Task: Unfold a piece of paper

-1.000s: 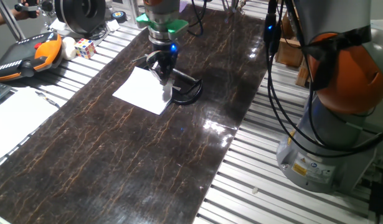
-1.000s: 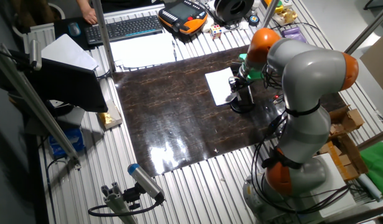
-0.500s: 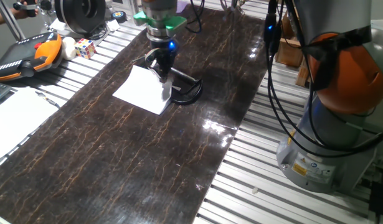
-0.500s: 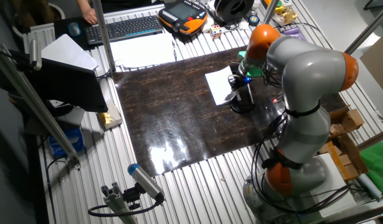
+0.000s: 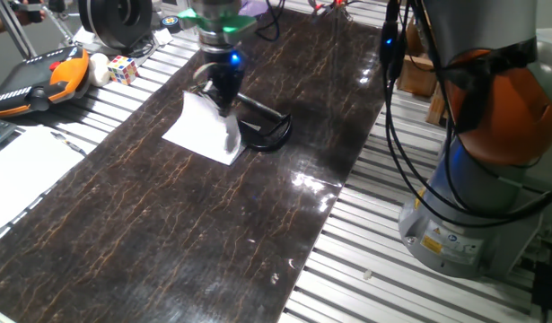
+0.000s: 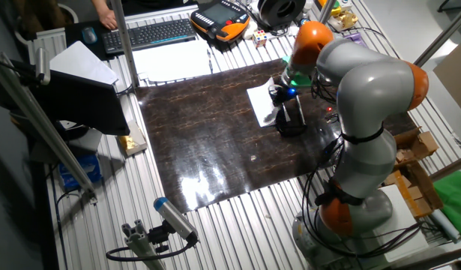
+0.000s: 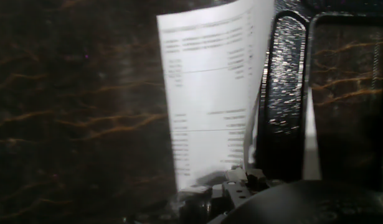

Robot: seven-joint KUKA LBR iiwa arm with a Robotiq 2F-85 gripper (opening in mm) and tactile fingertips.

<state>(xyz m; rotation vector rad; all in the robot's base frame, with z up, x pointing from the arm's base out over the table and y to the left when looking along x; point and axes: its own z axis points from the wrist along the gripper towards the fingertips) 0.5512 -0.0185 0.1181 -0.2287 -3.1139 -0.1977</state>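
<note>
The piece of paper (image 5: 200, 133) is a white sheet lying on the dark marbled table top, next to a black clamp (image 5: 265, 131). My gripper (image 5: 223, 104) is over the paper's right edge, shut on its upper flap, which stands lifted off the lower layer. In the hand view the lifted flap (image 7: 210, 93) runs up from my fingertips (image 7: 231, 186), with faint print showing through and the clamp (image 7: 283, 99) to its right. In the other fixed view the paper (image 6: 260, 103) lies left of my gripper (image 6: 279, 102).
An orange teach pendant (image 5: 38, 79), a Rubik's cube (image 5: 123, 68) and a black spool (image 5: 118, 20) lie at the far left. A larger white sheet with a pen (image 5: 20, 166) is at the left edge. The arm's base (image 5: 473, 179) stands at the right.
My gripper has moved left, away from the clamp and over the paper, taking the flap's edge with it. The flap now stands higher off the sheet.
</note>
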